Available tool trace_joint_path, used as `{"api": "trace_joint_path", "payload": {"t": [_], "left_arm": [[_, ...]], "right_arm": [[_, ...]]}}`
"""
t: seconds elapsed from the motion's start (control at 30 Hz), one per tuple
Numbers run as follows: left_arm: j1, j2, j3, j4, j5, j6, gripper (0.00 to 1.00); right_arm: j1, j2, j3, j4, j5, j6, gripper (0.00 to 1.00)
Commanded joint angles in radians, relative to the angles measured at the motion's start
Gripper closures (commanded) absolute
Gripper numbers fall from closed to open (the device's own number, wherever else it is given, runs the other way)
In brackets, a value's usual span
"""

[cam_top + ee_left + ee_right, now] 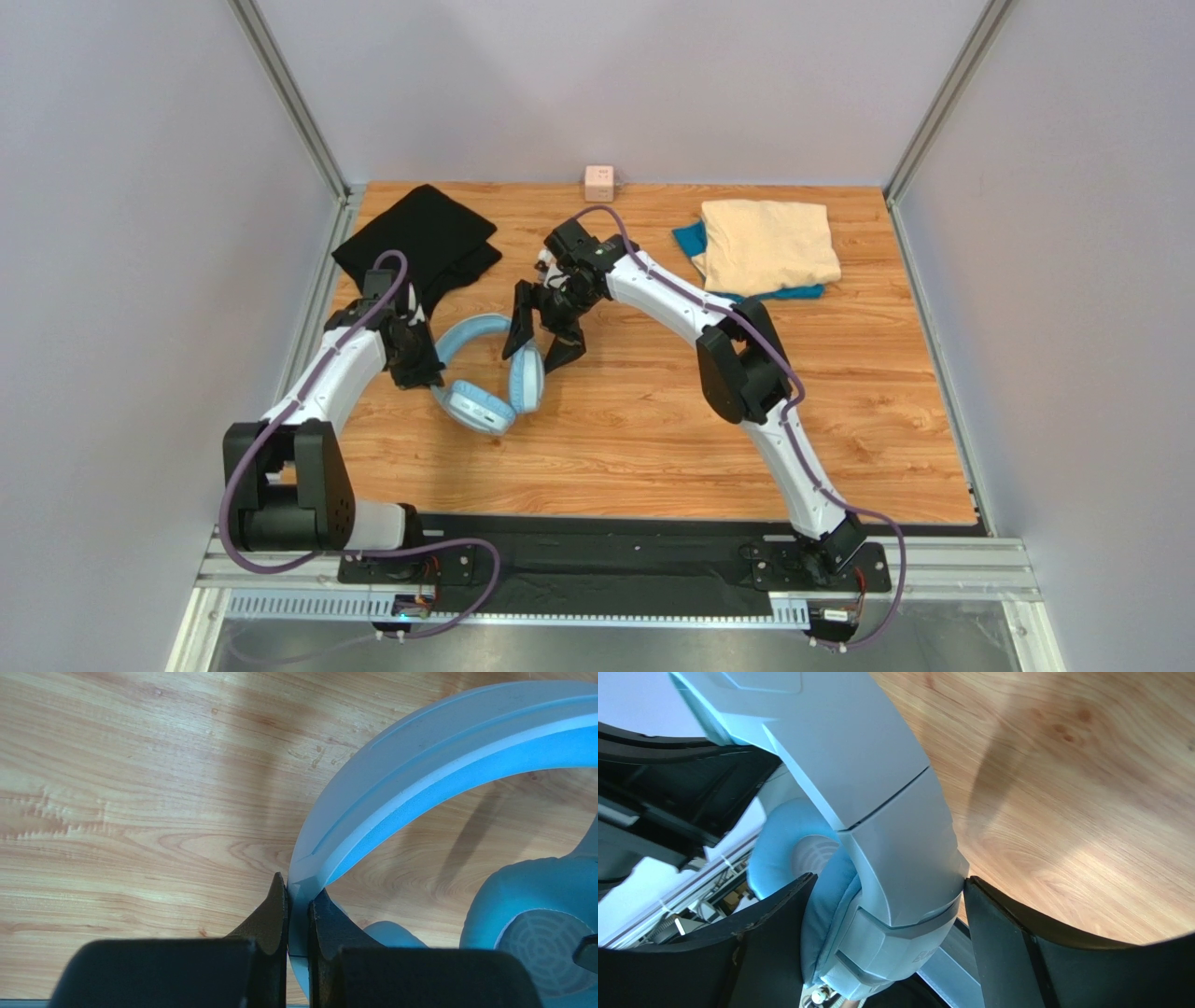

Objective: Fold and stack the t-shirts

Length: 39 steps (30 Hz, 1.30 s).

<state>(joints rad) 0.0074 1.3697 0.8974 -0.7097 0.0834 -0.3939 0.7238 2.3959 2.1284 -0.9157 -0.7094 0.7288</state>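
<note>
1. Left fingers (270, 917) clamped on the headphones (478, 409) by the band, thin edge pinched between the tips
2. Right fingers (773, 938) apart, straddling the other ear cup where the band ends; one pad against the cushion, the other just beside the shell; real contact there: can't tell
3. Headphones at mid-left of counter (631, 420), between the two arms; resting or slightly lifted: can't tell
4. Black shirt (421, 241) in far-left corner, roughly folded and creased, just beyond the left arm, clear of both sets of fingers
5. Cream shirt (767, 245) folded at far right, lying on the blue shirt (687, 238); blue showing only at the left and near edges
6. Pink cube (599, 181) at far edge, between black shirt and the cream/blue stack, touching neither
</note>
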Motion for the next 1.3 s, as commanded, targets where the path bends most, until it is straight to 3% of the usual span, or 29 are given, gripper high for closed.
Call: {"api": "trace_joint_path", "payload": {"t": [0.0, 0.37, 0.6, 0.8, 0.93, 1.27], "left_arm": [[-0.004, -0.023, -0.009, 0.024, 0.122, 0.024, 1.00], [-0.092, 0.046, -0.022, 0.059, 0.179, 0.024, 1.00], [-0.101, 0.016, -0.031, 0.058, 0.108, -0.025, 1.00], [-0.101, 0.031, -0.031, 0.049, 0.145, -0.011, 1.00], [-0.109, 0.068, -0.031, 0.042, 0.171, -0.011, 1.00], [-0.113, 0.083, -0.017, 0.003, 0.098, -0.029, 1.00]], "right_arm": [[0.035, 0.003, 0.133, 0.149, -0.143, 0.084, 0.24], [0.071, 0.037, 0.133, 0.228, -0.199, 0.132, 0.24], [0.080, 0.033, 0.171, -0.046, 0.016, -0.044, 0.21], [0.080, -0.003, 0.094, 0.021, -0.034, -0.042, 0.19], [0.098, -0.010, 0.140, 0.018, -0.022, -0.065, 0.18], [0.103, -0.027, 0.214, -0.218, 0.172, -0.204, 0.13]]}}
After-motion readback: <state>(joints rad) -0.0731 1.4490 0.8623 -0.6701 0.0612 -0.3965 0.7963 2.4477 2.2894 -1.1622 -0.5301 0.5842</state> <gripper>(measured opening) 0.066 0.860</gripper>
